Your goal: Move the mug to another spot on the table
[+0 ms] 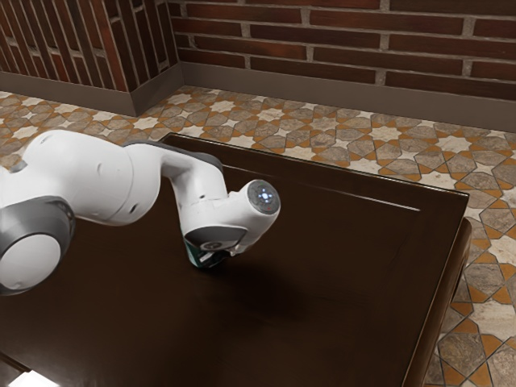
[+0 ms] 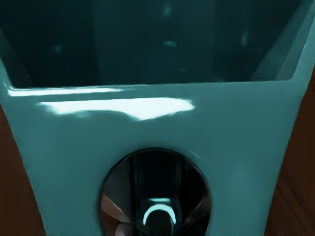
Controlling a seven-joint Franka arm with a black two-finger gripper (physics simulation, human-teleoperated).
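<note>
Right under the arm's hand, you have the teal mug [image 1: 193, 256], with just a sliver of it showing past the white wrist in the exterior view. It sits toward the exterior view's left on the dark tabletop, well away from the near and right edges. Whether it rests on the surface or is raised slightly, you cannot tell.

In the wrist view the mug [image 2: 157, 128] is very close: a glossy teal wall, the dark hollow beyond its rim, and a round dark opening low in the near wall, possibly the handle's loop.

The claw [image 1: 211, 258] is down at the mug, but you cannot tell whether it is released or grasping.

My worry is the glaze: it looks slick, so a hold that is shallow or off-centre could let the mug tilt or slide out on the lift. Hauling it sideways while its base touches the wood could tip it.

The surface [image 1: 339, 266] is dark brown wood with a raised border. Around it lie a patterned tile floor [image 1: 322, 129] and a red brick wall [image 1: 339, 40].
</note>
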